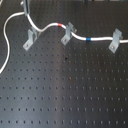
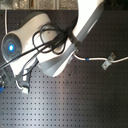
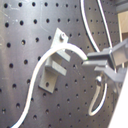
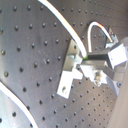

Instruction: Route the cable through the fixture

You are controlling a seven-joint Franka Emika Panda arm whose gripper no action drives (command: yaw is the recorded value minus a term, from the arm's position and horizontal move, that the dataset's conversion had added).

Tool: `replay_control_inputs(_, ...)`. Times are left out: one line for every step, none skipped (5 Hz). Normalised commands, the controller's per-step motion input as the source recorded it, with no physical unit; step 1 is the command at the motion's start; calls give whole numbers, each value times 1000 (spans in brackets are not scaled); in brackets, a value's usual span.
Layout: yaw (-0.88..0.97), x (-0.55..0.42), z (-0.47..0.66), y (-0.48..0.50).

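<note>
The white cable runs across the black perforated board in the first exterior view. It passes through the middle clip and the right clip, with its red band and blue band on either side of the middle clip. The left fixture stands with the cable passing close beside its forked top, not seated in it. My gripper is shut on the cable just beside this fixture. Both also show in the second wrist view: fixture, gripper.
A slack loop of cable curves along the first exterior view's left edge. In the second exterior view the white arm and black hoses hide part of the board; the right clip shows.
</note>
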Motion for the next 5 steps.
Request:
replay_control_inputs(160,221,122,-346)
replay_control_inputs(171,-81,126,-69)
replay_control_inputs(286,-108,316,-6)
replay_control_inputs(403,-4,161,74)
replay_control_inputs(426,-7,225,36)
